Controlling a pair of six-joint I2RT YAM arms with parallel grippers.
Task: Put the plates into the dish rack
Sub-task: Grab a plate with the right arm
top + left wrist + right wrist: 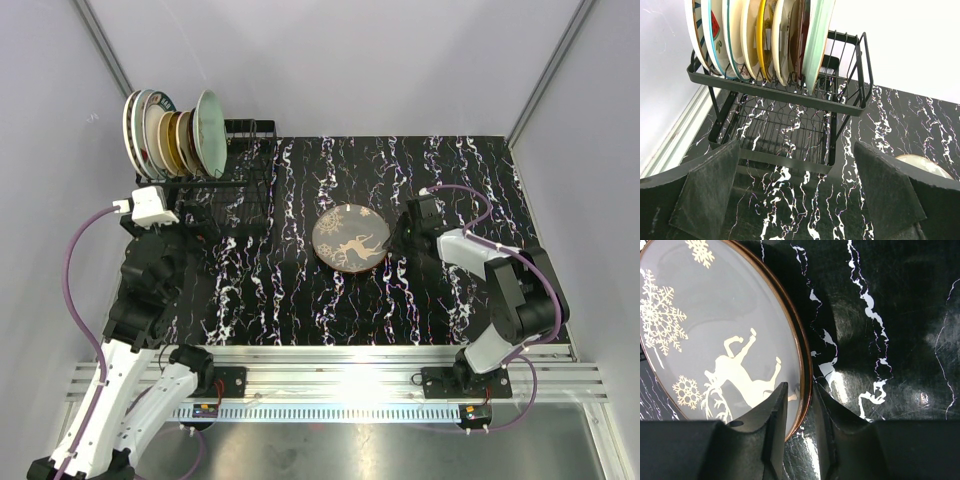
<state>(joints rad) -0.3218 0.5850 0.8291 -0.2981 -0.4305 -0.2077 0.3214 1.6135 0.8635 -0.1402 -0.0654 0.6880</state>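
A brown plate with a white deer and snowflakes lies on the black marbled table. My right gripper is at its right edge. Its jaws stand narrowly open, one finger over the plate's face and the other outside the rim, with a thin gap still showing. Several plates stand upright in the upper tier of the black wire dish rack, the pale green one at the right end. My left gripper hangs wide open and empty just in front of the rack.
The rack's right part has free slots, and a small wire basket is at its right end. Grey walls close in the left, back and right sides. A metal rail runs along the near table edge by the arm bases.
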